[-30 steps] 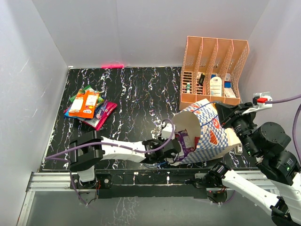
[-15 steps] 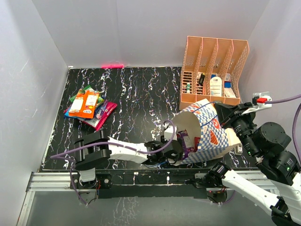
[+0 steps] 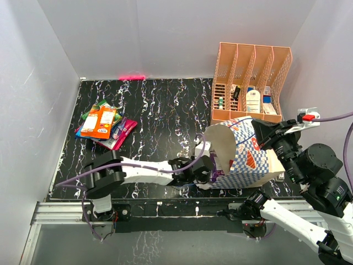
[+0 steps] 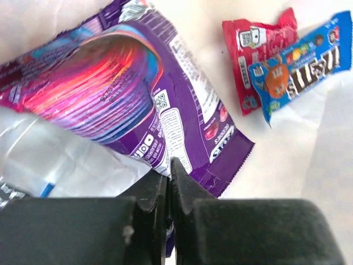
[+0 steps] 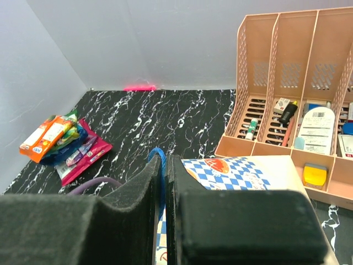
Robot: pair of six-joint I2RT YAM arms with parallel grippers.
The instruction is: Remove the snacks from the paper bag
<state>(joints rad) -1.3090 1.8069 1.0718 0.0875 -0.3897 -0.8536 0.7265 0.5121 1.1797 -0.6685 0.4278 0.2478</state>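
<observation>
The blue-and-white checkered paper bag [image 3: 249,157] lies tipped on its side at the front right, its mouth facing left. My left gripper [image 3: 208,169] reaches into that mouth. In the left wrist view the left gripper [image 4: 169,168] is shut on the edge of a purple snack packet [image 4: 182,105]. A red packet [image 4: 258,52] and a blue packet [image 4: 302,55] lie deeper on the cream inside [image 4: 287,165]. My right gripper [image 5: 164,165] is shut on the bag's blue cord handle [image 5: 159,157], above the bag [image 5: 242,171]. Several snacks [image 3: 105,125] are piled at the left.
A peach-orange slotted organizer [image 3: 251,83] holding small items stands at the back right, just behind the bag. White walls close in the black marbled table [image 3: 160,110] on three sides. The snack pile [image 5: 60,144] also shows far left in the right wrist view.
The left gripper pushed deeper into the bag mouth, then shut on the purple packet. The bag's mouth rose and shifted slightly. The right gripper kept its hold.
</observation>
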